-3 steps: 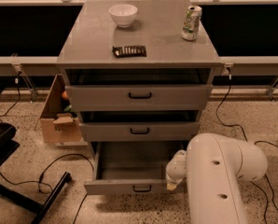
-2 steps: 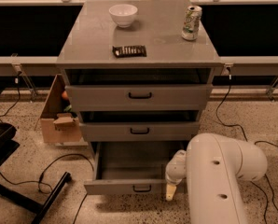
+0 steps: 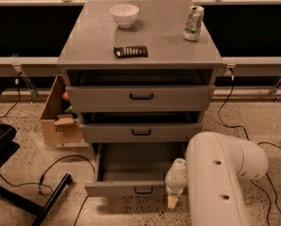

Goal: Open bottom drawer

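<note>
The grey cabinet [image 3: 140, 36] has three drawers. The bottom drawer [image 3: 126, 188] is pulled out towards me; its inside shows and its small black bar handle [image 3: 143, 190] faces front. The middle drawer [image 3: 140, 132] and the top drawer [image 3: 140, 97] are slightly ajar, with dark gaps above them. My gripper [image 3: 173, 197] hangs from the white arm [image 3: 220, 173] just off the right end of the bottom drawer's front panel, to the right of its handle and low near the floor.
On the cabinet top stand a white bowl [image 3: 124, 14], a soda can [image 3: 193, 22] and a dark flat packet [image 3: 130, 52]. A cardboard box [image 3: 60, 117] sits on the floor at the left. Cables [image 3: 51, 173] run across the floor. A dark chair base [image 3: 18, 192] is at lower left.
My gripper has moved a little, staying level, by the right end of the bottom drawer's front. The drawer stays pulled out about as far as before.
</note>
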Controlling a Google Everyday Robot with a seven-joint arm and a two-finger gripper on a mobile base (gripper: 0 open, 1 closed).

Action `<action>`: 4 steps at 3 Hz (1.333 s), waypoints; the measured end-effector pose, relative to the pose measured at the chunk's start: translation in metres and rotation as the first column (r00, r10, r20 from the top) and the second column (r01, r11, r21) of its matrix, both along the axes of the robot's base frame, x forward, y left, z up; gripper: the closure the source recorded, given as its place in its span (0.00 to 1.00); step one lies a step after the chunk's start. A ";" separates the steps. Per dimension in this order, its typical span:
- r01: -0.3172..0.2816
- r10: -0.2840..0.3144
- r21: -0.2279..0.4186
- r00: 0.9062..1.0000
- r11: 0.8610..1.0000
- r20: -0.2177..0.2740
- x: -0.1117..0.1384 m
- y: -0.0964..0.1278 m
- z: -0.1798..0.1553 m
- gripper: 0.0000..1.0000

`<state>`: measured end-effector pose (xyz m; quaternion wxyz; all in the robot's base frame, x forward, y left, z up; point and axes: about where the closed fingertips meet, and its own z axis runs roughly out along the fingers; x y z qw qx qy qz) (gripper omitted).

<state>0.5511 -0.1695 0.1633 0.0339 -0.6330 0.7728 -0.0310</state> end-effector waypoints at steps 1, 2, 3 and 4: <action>0.019 -0.021 -0.031 0.998 0.999 -0.062 -0.038 0.001 0.002 0.46; 0.019 -0.021 -0.031 0.998 0.999 -0.062 -0.038 0.001 0.007 0.69; 0.022 -0.024 -0.034 0.998 0.999 -0.061 -0.039 0.000 0.018 0.99; 0.021 -0.023 -0.037 0.998 0.999 -0.060 -0.040 0.001 0.023 1.00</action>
